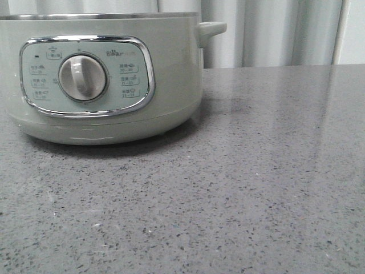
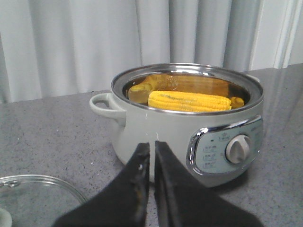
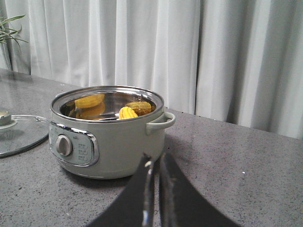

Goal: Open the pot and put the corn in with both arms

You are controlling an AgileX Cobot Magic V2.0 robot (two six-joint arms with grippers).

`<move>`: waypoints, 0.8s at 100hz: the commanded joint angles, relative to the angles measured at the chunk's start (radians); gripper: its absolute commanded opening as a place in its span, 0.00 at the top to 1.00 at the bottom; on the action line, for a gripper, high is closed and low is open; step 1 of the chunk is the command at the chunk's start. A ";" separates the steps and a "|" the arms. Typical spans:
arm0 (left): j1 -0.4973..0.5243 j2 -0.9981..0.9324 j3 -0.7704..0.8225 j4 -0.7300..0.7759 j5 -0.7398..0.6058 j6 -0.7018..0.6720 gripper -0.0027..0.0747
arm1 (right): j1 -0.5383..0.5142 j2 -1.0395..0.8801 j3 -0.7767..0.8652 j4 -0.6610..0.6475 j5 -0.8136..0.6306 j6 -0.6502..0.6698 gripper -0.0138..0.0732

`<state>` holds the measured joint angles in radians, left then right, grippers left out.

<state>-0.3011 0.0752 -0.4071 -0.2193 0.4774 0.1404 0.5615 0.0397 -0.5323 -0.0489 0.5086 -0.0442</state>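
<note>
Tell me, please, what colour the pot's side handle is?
Pale grey-green, like the pot body; the handle shows best in the left wrist view.

The pot (image 2: 156, 137) is glossy pale plastic with a polished steel rim; the table (image 1: 256, 188) is smooth speckled stone.

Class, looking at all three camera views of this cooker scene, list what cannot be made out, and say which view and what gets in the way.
- Front view: the pot is cut off by the left edge; its inside and the corn are unseen.
- Left wrist view: the glass lid is cut by the bottom edge.
- Right wrist view: the corn is partly hidden behind the rim.
- Panel labels: too small to read.
</note>
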 commanded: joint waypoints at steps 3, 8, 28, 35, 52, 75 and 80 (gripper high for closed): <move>0.016 -0.016 0.047 0.036 -0.202 0.002 0.99 | -0.004 0.017 -0.020 -0.013 -0.085 -0.008 0.91; 0.039 -0.036 0.096 0.039 -0.260 0.002 0.99 | -0.004 0.017 -0.020 -0.013 -0.085 -0.008 0.91; 0.208 -0.100 0.368 0.143 -0.397 -0.017 0.99 | -0.004 0.017 -0.020 -0.013 -0.085 -0.008 0.91; 0.271 -0.109 0.430 0.143 -0.380 -0.096 0.99 | -0.004 0.017 -0.020 -0.013 -0.085 -0.008 0.91; 0.342 -0.111 0.432 0.202 -0.320 -0.126 0.99 | -0.004 0.017 -0.020 -0.013 -0.085 -0.008 0.91; 0.345 -0.111 0.434 0.214 -0.194 -0.126 0.99 | -0.004 0.017 -0.020 -0.013 -0.085 -0.008 0.91; 0.345 -0.111 0.434 0.214 -0.203 -0.126 0.99 | -0.004 0.017 -0.020 -0.013 -0.085 -0.008 0.91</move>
<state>0.0413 -0.0047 0.0020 -0.0081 0.3166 0.0272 0.5615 0.0397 -0.5323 -0.0493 0.5086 -0.0442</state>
